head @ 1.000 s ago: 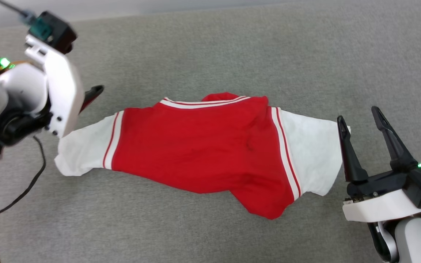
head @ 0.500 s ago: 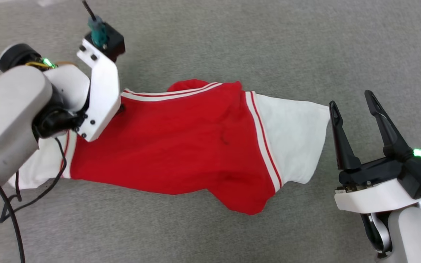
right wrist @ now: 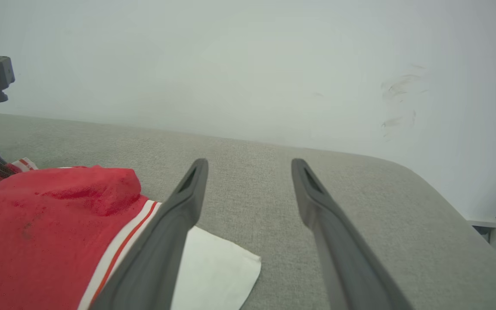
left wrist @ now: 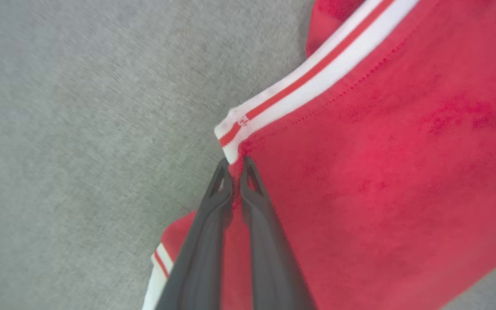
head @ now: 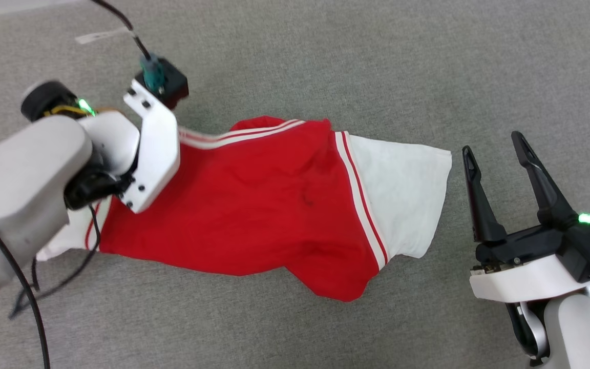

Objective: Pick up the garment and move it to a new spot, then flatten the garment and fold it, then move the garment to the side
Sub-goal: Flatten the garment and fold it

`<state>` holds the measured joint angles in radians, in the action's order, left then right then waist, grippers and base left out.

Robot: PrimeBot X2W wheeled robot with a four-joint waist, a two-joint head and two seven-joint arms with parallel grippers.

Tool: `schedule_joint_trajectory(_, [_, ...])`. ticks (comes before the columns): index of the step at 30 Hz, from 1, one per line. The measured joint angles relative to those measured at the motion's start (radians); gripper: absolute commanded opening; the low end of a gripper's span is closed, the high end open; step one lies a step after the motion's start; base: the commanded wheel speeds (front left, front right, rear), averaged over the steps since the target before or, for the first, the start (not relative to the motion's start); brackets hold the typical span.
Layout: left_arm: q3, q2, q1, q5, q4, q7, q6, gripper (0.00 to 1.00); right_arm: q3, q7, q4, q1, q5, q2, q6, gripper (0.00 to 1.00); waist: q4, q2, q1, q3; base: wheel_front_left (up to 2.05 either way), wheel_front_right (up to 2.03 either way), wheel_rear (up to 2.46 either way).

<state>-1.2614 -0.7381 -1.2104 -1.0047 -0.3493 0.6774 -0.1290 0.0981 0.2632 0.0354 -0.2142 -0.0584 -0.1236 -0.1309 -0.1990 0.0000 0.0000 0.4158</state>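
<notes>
Left pincer (left wrist: 236, 172) was pinched shut on the garment (head: 254, 205) by its striped trim (left wrist: 317, 73) — a thin corner hold that a quick lift could shake loose. One garment lay crumpled mid-surface (head: 377, 61); of two pincers, the right pincer (head: 493, 144) stood wide, empty, near the white sleeve (head: 402, 195).

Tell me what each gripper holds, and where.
Left gripper pinches the shirt, red fabric at the end of the striped trim; right gripper holds nothing.
</notes>
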Motion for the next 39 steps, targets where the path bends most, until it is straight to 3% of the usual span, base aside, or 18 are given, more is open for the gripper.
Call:
schedule_joint_trajectory(7, [0.043, -0.029, -0.105, 0.024, 0.052, -0.146, 0.000, 0.00, 0.008, 0.000, 0.006, 0.011, -0.001, -0.002, 0.000, 1.00, -0.004, 0.0000, -0.0001, -0.023, 0.00, 0.00, 0.00])
schedule_joint_trajectory(13, [0.054, 0.005, -0.177, 0.072, 0.006, -0.246, 0.000, 0.00, 0.015, 0.000, 0.019, -0.003, -0.003, 0.000, 0.000, 1.00, -0.040, 0.0000, 0.0000, 0.010, 0.00, 0.00, 0.00])
schedule_joint_trajectory(22, [0.004, 0.118, -0.170, 0.098, -0.152, -0.304, 0.000, 0.00, 0.032, 0.000, 0.023, -0.034, -0.004, 0.032, 0.000, 1.00, -0.108, 0.0000, 0.0001, 0.096, 0.00, 0.00, 0.00])
schedule_joint_trajectory(29, [-0.009, 0.122, -0.114, 0.085, -0.197, -0.264, 0.000, 0.00, 0.026, 0.000, 0.018, -0.038, -0.002, 0.046, 0.000, 1.00, -0.136, 0.0000, 0.0001, 0.112, 0.00, 0.00, 0.00])
schedule_joint_trajectory(30, [-0.011, 0.124, -0.113, 0.086, -0.199, -0.279, 0.000, 1.00, 0.021, 0.000, 0.017, -0.038, -0.001, 0.046, 0.000, 1.00, -0.132, 0.0000, 0.0001, 0.108, 0.00, 0.00, 0.00])
schedule_joint_trajectory(36, [-0.015, 0.121, -0.149, 0.106, -0.220, -0.404, 0.000, 1.00, 0.018, 0.000, 0.014, -0.032, 0.007, 0.049, 0.000, 1.00, -0.098, 0.0000, 0.0001, 0.071, 0.00, 0.00, 0.00])
schedule_joint_trajectory(39, [-0.010, 0.110, -0.172, 0.082, -0.215, -0.413, 0.000, 1.00, 0.010, 0.000, 0.008, -0.019, 0.007, 0.049, 0.000, 1.00, -0.074, 0.0000, 0.0001, 0.046, 0.00, 0.00, 0.00])
